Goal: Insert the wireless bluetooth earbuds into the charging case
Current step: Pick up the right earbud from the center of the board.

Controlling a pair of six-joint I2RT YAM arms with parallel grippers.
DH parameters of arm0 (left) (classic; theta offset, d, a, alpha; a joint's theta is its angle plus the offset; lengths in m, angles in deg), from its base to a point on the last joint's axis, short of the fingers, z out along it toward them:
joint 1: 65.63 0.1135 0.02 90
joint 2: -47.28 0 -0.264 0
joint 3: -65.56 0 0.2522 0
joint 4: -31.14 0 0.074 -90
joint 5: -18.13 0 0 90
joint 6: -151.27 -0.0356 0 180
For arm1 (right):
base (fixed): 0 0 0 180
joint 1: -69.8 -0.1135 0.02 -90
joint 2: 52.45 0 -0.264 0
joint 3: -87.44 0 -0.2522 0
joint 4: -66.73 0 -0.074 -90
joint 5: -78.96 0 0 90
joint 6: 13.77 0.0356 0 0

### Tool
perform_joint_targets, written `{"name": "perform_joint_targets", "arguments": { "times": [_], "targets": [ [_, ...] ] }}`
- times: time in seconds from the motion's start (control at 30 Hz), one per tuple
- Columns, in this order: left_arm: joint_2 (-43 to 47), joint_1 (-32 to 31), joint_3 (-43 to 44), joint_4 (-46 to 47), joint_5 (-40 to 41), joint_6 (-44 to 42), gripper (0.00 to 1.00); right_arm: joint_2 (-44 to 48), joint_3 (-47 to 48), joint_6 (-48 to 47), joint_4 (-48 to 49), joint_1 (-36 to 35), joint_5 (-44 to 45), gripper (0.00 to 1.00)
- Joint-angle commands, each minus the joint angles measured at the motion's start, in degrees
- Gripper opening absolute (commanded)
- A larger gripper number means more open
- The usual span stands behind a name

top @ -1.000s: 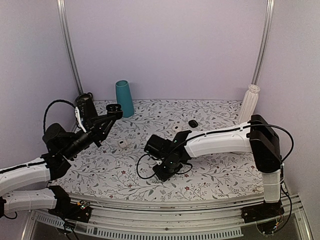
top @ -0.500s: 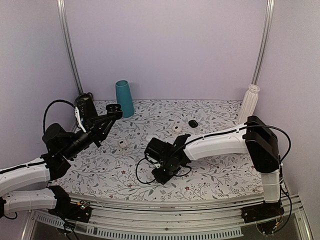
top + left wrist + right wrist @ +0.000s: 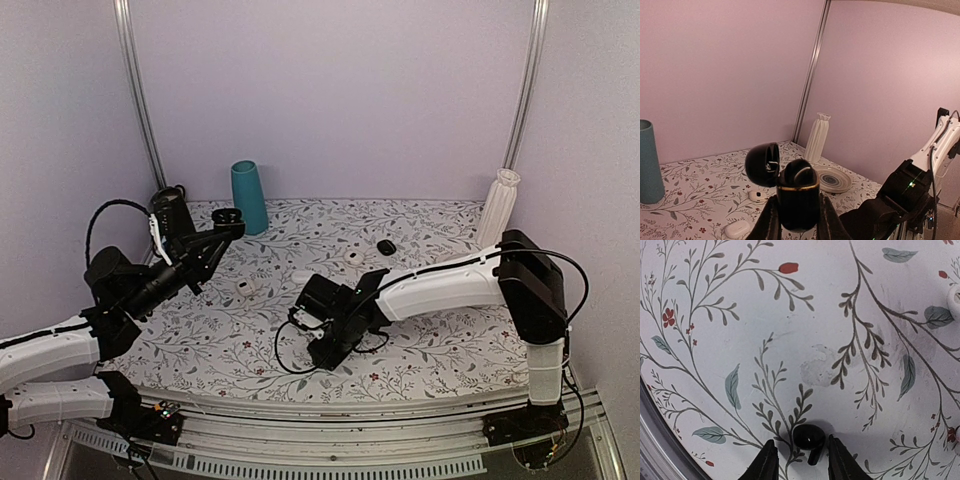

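My left gripper (image 3: 798, 220) is shut on the black charging case (image 3: 798, 200) and holds it upright in the air, its hinged lid (image 3: 762, 164) swung open to the left. In the top view the case (image 3: 229, 217) is high at the left, in that gripper (image 3: 218, 232). A dark rounded shape sits in the case's mouth; I cannot tell whether it is an earbud. My right gripper (image 3: 804, 460) is open and low over the table, its fingers either side of a tiny black earbud (image 3: 809, 436) with small gaps. In the top view this gripper (image 3: 325, 348) is near the table's front middle.
A teal cup (image 3: 248, 197) stands at the back left and a white vase (image 3: 500, 205) at the back right. Two white cases (image 3: 245, 288) (image 3: 353, 256) and a black oval lump (image 3: 386, 246) lie mid-table. A striped plate (image 3: 832, 179) shows in the left wrist view.
My right wrist has shifted slightly toward the near edge and settled lower over the table. The left arm and the case have not moved.
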Motion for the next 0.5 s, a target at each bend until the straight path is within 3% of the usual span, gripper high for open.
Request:
{"name": "perform_joint_targets", "arguments": {
  "times": [0.0, 0.47],
  "targets": [
    [0.61, -0.22, 0.96, -0.15, 0.16, -0.37, 0.0, 0.19, 3.42, 3.19, -3.01, 0.28, -0.2, 0.35],
    [0.03, -0.17, 1.29, 0.04, -0.3, -0.38, 0.0, -1.74, 1.74, -1.08, -1.1, 0.1, 2.69, 0.35]
  ]
}}
